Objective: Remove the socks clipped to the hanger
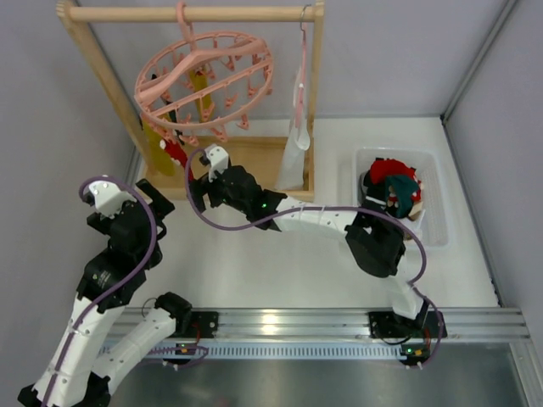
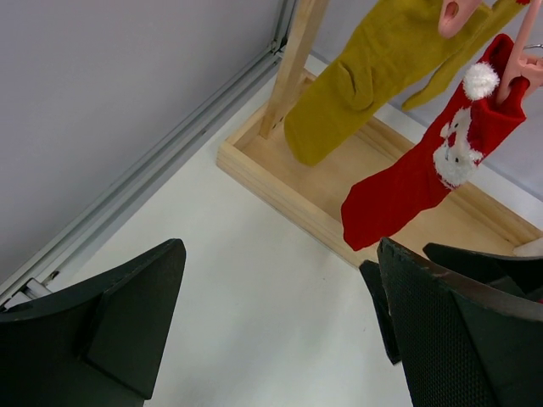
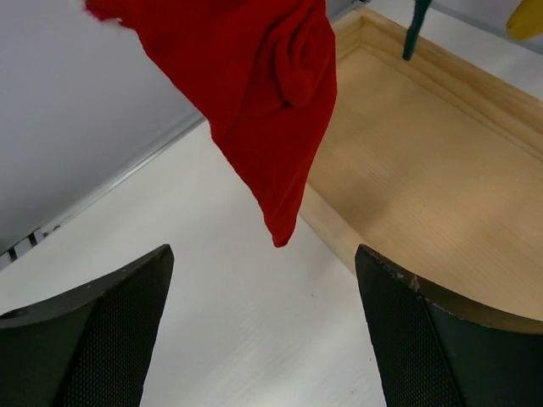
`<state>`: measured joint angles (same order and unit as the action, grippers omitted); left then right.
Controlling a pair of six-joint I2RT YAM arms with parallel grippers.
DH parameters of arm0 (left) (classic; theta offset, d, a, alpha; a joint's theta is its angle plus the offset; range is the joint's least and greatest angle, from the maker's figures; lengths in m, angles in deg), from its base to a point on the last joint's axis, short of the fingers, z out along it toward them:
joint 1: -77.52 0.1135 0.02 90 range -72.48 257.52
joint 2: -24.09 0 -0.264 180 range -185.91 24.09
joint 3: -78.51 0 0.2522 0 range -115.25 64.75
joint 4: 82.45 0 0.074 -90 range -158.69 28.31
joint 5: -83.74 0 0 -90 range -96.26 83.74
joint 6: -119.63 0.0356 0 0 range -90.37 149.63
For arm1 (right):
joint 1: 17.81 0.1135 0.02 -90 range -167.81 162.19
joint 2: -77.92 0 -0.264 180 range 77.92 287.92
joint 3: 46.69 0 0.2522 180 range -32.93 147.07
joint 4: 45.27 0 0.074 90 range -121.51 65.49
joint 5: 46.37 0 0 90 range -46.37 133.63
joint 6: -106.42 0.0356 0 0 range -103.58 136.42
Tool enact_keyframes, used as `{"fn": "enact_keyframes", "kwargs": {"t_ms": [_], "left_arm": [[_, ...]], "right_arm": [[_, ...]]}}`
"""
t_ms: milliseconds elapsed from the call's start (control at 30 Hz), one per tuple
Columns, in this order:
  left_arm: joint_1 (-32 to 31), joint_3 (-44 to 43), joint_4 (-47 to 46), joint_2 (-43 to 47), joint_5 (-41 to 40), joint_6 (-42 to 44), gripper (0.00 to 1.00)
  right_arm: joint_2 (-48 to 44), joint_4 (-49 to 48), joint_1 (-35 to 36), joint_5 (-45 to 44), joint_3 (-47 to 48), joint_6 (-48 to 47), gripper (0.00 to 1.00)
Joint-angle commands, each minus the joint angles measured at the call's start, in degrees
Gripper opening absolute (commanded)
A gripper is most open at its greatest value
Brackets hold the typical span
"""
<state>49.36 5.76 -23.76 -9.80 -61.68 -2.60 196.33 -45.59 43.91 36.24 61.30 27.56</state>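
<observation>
The pink round hanger [image 1: 204, 80] hangs from the wooden rack's top bar. A mustard yellow sock [image 2: 365, 76] and a red sock with white marks [image 2: 424, 174] hang from its pink clips [image 2: 516, 72]. In the top view they show at the ring's left, yellow sock [image 1: 156, 146] and red sock [image 1: 176, 153]. My right gripper [image 3: 263, 331] is open just below the red sock's toe [image 3: 254, 93], with nothing between its fingers. A teal sock's tip [image 3: 414, 30] shows farther back. My left gripper [image 2: 280, 331] is open over the white table, short of the socks.
The wooden rack [image 1: 191, 13] stands on a shallow wooden base tray [image 3: 424, 170]. A slim pink hanger with white cloth [image 1: 297, 144] hangs at its right post. A clear bin [image 1: 428, 229] at the right holds red and teal socks. Grey walls close in on the left and right.
</observation>
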Motion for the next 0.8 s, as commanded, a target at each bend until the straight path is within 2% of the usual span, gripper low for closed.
{"fn": "enact_keyframes", "kwargs": {"t_ms": [0,167,200,367,400,467,500,600,633,700,767], "left_arm": [[1.3,0.4,-3.4,-0.6,1.7,0.9,0.98],[2.5,0.5,-3.9,-0.6,3.3,1.1,0.98],[2.7,0.6,-3.9,-0.5,3.3,1.1,0.98],[2.7,0.6,-3.9,0.0,3.3,1.2,0.98],[2.7,0.7,-4.1,0.1,3.4,1.2,0.98],[2.8,0.8,-4.1,0.2,3.6,1.3,0.98],[2.8,0.9,-4.2,0.2,3.6,1.4,0.98],[2.7,0.8,-4.1,0.2,3.4,1.6,0.98],[2.8,0.6,-4.2,0.2,3.4,1.5,0.98],[2.8,0.4,-4.2,0.0,3.2,1.6,0.98],[3.0,-0.6,-4.2,-0.4,3.6,1.6,0.98]], "right_arm": [[4.1,-3.0,0.0,-0.3,6.4,-0.3,0.84],[10.9,-2.7,0.0,-2.7,14.9,-0.6,0.76],[11.6,-3.3,0.0,-3.7,16.3,-0.4,0.71],[17.2,-6.1,-0.2,-8.8,21.2,-0.2,0.58],[17.9,-7.1,-0.3,-9.0,22.9,-0.4,0.52],[20.5,-7.2,-0.6,-9.2,25.3,-1.5,0.45],[21.2,-7.3,-0.6,-9.3,26.8,-1.8,0.32],[20.7,-8.2,-0.6,-10.0,25.8,-1.9,0.14],[19.0,-10.4,-0.5,-10.3,22.9,-1.8,0.07],[16.6,-13.1,-0.2,-10.5,19.2,-1.7,0.00],[13.1,-15.5,0.3,-11.1,14.3,-1.8,0.00]]}}
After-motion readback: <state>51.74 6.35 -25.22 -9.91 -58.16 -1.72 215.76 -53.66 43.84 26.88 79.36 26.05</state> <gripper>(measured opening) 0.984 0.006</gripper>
